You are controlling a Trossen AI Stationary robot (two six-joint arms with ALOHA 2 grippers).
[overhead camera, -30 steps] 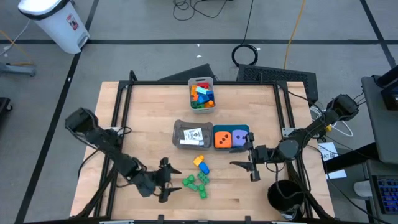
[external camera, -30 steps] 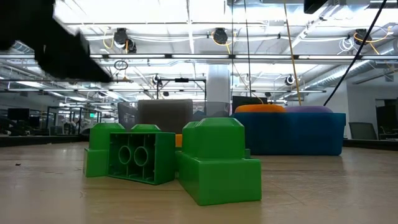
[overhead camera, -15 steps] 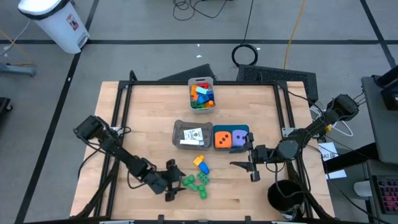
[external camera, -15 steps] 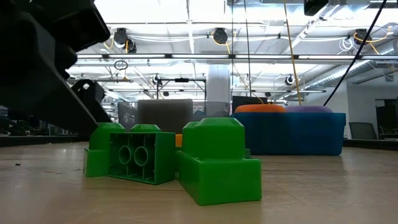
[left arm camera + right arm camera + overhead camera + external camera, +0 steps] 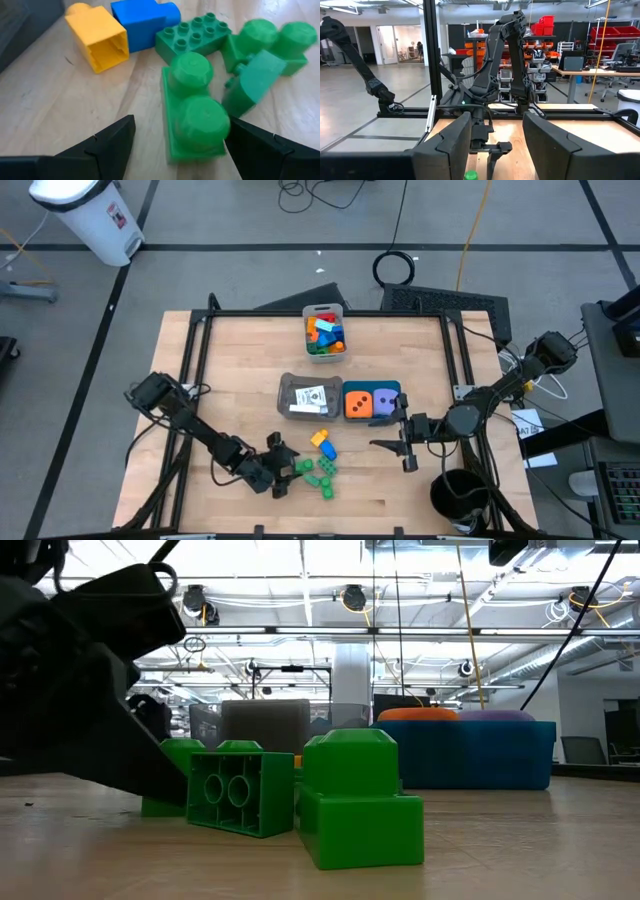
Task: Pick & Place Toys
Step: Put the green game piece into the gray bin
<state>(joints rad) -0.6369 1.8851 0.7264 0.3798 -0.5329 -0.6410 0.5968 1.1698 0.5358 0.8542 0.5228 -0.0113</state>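
Note:
Several green bricks (image 5: 315, 474) lie on the wood near the table's front edge, with a yellow brick (image 5: 97, 35) and a blue brick (image 5: 145, 17) just beyond them. My left gripper (image 5: 284, 474) is low on their left side and open. Its fingers stand on either side of a green two-stud brick (image 5: 194, 107) that lies flat, studs up. In the low view the dark gripper (image 5: 110, 730) covers the left end of the green bricks (image 5: 300, 795). My right gripper (image 5: 405, 444) hangs open and raised beside the teal bin, holding nothing. My left gripper comes slanting down from the table's left, open around the two-stud green brick. One finger (image 5: 250, 145) lies against the brick's long side (image 5: 222, 135) near its closer stud. The other finger (image 5: 112, 142) stands apart from it, with bare wood between. The brick rests flat on the table.
A grey bin (image 5: 308, 397) with cards and a teal bin (image 5: 372, 402) with an orange and a purple die stand mid-table. A pale bin (image 5: 324, 332) of bricks stands at the far edge. A black frame (image 5: 200, 360) runs along the table's sides.
My left gripper has sunk to the table and gone right toward the green bricks, staying open. In the low view the green bricks have slid a little to the right as the gripper came against them. My right arm has kept still.

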